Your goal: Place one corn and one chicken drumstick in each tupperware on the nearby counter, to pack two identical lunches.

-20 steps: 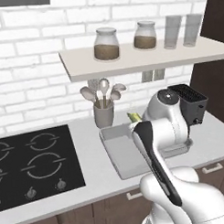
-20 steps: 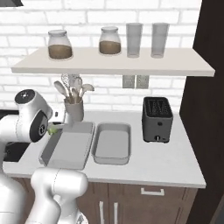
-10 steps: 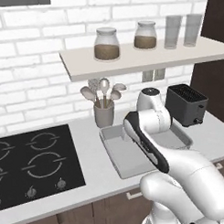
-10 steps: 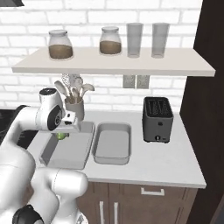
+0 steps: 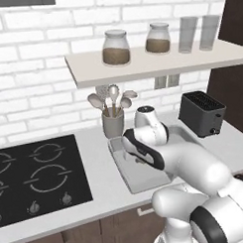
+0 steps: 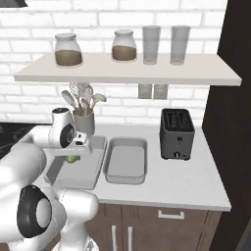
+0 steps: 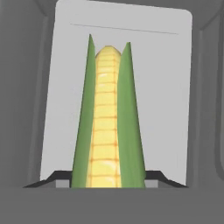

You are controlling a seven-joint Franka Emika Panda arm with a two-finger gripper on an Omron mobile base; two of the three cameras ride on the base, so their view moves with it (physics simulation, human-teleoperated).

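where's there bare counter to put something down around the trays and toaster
Free: the counter in front of and right of the toaster, and the strip between toaster and right tupperware. That tray's floor is bare too. Crowded: the left tupperware, where the gripper holds the corn, with the utensil holder behind.

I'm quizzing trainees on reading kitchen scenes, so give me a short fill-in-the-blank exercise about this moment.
1. The gripper is shut on an ear of yellow ____ with green husk edges.
2. It hangs over the light-grey plastic tupperware tray nearest the ____ holder.
3. The black toaster stands on the pale counter, to the ____ of the other tray in the right base view.

Missing words: corn; utensil; right
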